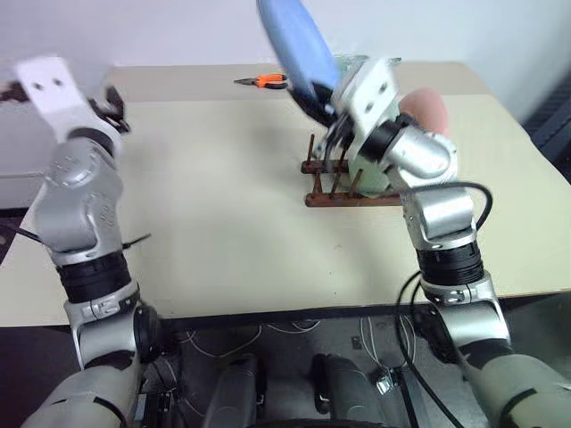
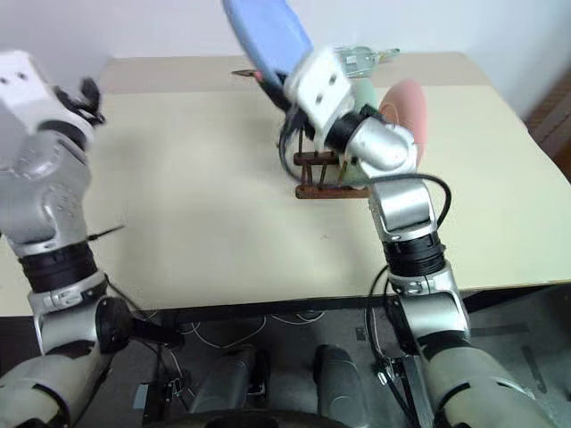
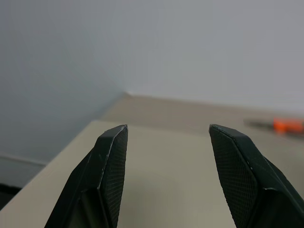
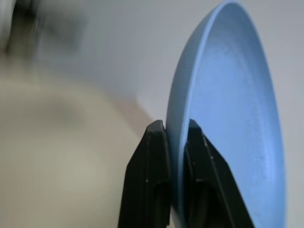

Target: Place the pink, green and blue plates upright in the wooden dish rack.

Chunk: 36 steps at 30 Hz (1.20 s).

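Right tool clamped on the rim of a round blue plate, raised at upper centre of the head view, above and just left of the small dark brown wooden peg rack on the beige bench. Pale green plate and pink plate upright in that rack, right of the tool. Left tool at upper left, fingers spread, empty, well apart from the rack. Orange-handled pliers at the bench's far edge.

At upper centre the plate is plain blue, behind it the pliers have orange handles, the rack is dark brown, the table pale beige.
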Motion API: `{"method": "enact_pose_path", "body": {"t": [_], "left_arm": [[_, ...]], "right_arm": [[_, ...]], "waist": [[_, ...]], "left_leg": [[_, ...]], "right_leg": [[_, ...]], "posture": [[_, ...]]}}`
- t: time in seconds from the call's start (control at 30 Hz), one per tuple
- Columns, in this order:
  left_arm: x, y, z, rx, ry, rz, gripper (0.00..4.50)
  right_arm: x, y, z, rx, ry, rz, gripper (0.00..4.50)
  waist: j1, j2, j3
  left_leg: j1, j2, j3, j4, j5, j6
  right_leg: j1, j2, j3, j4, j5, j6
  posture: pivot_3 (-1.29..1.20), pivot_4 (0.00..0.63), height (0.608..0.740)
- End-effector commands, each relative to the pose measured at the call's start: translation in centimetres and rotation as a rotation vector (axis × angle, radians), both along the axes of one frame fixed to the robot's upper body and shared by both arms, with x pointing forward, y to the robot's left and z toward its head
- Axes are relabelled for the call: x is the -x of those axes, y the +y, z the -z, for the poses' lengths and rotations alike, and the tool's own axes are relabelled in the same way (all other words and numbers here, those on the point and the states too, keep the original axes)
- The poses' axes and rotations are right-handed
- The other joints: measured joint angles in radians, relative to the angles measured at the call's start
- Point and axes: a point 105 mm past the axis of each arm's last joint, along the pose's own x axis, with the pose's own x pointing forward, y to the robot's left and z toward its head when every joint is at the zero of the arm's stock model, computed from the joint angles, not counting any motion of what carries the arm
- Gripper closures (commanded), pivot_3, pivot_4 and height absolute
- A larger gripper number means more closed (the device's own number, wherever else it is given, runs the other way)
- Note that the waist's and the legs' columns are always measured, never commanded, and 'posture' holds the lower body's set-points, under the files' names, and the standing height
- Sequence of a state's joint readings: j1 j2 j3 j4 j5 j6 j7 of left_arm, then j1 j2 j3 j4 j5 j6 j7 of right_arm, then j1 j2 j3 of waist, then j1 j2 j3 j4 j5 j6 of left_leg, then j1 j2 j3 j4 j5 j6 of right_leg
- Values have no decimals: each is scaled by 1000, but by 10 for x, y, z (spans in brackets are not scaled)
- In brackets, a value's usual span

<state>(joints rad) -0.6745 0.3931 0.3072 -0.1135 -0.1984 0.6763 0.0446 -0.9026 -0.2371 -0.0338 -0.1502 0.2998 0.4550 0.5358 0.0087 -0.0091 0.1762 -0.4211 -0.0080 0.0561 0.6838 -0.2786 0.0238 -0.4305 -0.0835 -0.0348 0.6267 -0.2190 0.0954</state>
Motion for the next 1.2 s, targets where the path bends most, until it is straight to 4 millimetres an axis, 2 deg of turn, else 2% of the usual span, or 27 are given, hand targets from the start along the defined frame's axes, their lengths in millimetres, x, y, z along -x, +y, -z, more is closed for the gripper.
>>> {"method": "enact_pose_path", "body": {"t": [0.03, 0.17, 0.33, 0.53, 0.9, 1.2], "left_arm": [[2, -32, 12, -120, -7, 133, 1739], [13, -76, 41, -231, 1, 354, 1739], [28, -103, 65, -195, 39, 556, 1739], [32, -104, 73, -191, 71, 596, 1739], [37, -111, 83, -197, 99, 624, 1739], [39, -115, 81, -185, 90, 642, 1739]], "right_arm": [[6, -19, -18, -261, 206, -48, 4500], [2, -27, -9, -411, 397, -30, 4500], [1, -31, 11, -411, 507, 40, 4500], [0, -32, 23, -419, 595, 34, 4500], [3, -25, 21, -390, 588, 1, 4500], [-8, -31, 40, -393, 656, 51, 4500]], "waist": [[3, 0, 0], [-4, 1, 0], [-22, 2, -1], [-25, 2, -1], [-22, 2, -1], [-21, 2, -1]], "left_leg": [[0, 0, 0, 0, 0, 0], [-2, -1, 0, -2, 0, 0], [-6, -1, 2, -3, 0, -1], [-6, -1, 3, -3, -1, 3], [-6, 0, 3, -1, -3, 8], [-6, 0, 3, -1, -3, 8]], "right_leg": [[0, -2, 0, 0, 0, 0], [-4, -5, 0, 2, -1, -2], [-12, -6, 1, 4, -2, -4], [-12, -4, 0, 4, -2, -4], [-10, 1, 0, 4, -2, -4], [-10, 1, 0, 4, -2, -3]], "posture": [[0, 150, 740], [0, 150, 740], [0, 150, 740], [0, 150, 740], [0, 150, 740], [0, 150, 740]]}}
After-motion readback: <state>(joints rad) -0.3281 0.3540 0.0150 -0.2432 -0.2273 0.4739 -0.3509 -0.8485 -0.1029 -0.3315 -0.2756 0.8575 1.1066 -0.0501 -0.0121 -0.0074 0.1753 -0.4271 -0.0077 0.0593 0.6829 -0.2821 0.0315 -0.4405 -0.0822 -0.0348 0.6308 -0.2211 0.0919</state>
